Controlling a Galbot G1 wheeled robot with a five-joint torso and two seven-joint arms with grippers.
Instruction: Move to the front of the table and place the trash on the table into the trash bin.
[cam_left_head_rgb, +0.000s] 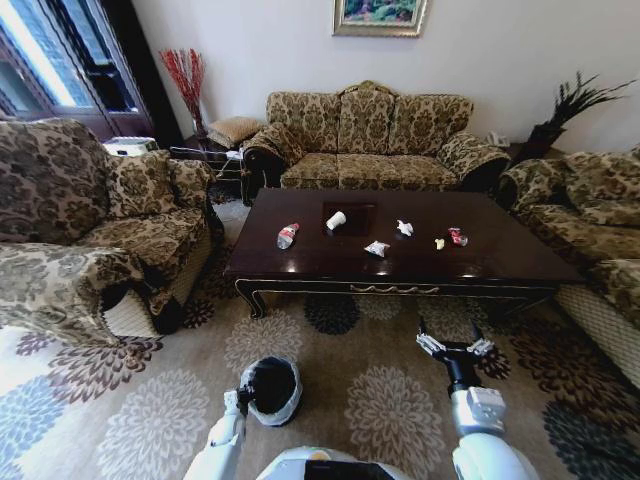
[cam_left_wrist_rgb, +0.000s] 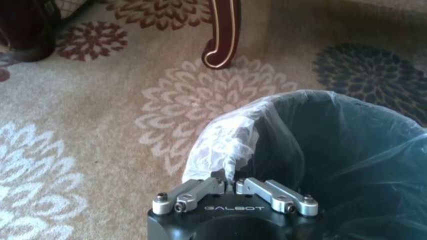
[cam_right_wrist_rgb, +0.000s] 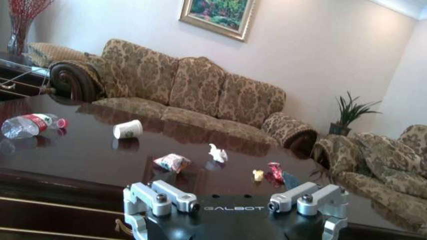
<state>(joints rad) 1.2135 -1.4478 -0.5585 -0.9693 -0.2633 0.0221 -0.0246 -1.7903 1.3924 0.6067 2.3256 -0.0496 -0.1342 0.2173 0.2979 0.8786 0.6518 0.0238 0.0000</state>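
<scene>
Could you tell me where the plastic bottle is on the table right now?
In the head view the plastic bottle lies on its side toward the left of the table, with the paper cup its nearest neighbour, to its right.

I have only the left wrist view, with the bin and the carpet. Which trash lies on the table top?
Observer: Six pieces: a clear plastic bottle, a white paper cup, a white wrapper, a printed wrapper, a yellowish scrap and a crumpled red wrapper.
Operator: Where is the right end effector?
Observer: The right end effector is open above the carpet, just before the near edge of the table, toward its right half.
Operator: Which piece is farthest left?
Observer: The bottle, lying on its side, apart from the others.
</scene>
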